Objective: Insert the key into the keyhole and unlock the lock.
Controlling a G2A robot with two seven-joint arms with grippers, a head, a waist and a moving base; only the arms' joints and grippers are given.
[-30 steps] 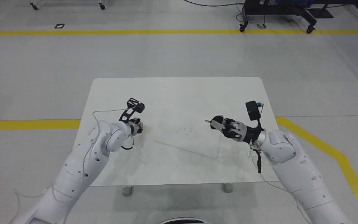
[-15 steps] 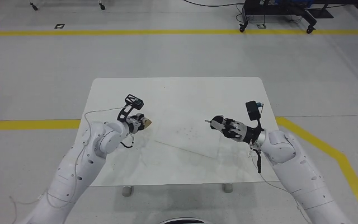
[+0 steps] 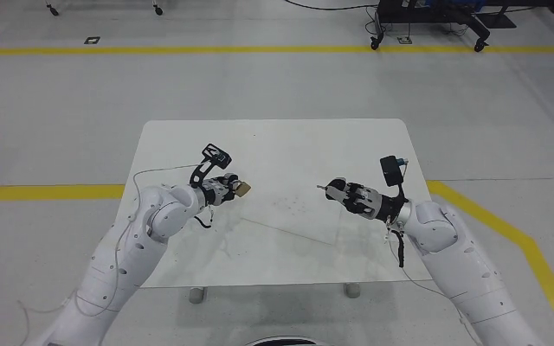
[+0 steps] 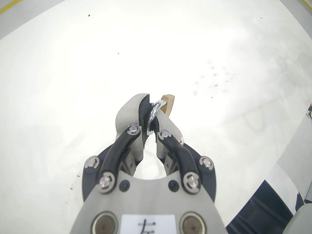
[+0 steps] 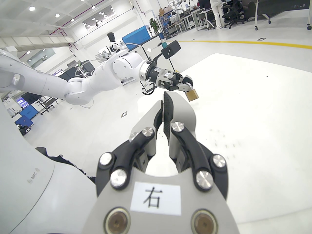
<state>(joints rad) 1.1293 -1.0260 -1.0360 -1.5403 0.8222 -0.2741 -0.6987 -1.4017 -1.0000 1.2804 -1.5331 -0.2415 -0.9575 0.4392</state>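
A brass padlock (image 3: 245,187) hangs above the white table (image 3: 277,143), left of centre. My left gripper (image 3: 232,187) is shut on its silver shackle (image 4: 156,108), and the brass body (image 4: 168,103) sticks out past the fingertips. The right wrist view shows the padlock (image 5: 192,94) dangling from the left gripper (image 5: 186,83) just beyond my right gripper (image 5: 164,98). My right gripper (image 3: 333,189) is right of centre, shut on a thin silver key (image 3: 321,185) whose tip points toward the padlock. A gap of bare table separates the two.
A patch of small dark scuff marks (image 3: 294,204) lies on the table between the arms. The table's near edge (image 3: 268,284) runs below both forearms. Grey floor with yellow lines (image 3: 61,191) surrounds the table.
My left arm has carried the padlock toward the table's centre, closer to the right gripper. The right arm and key have stayed still.
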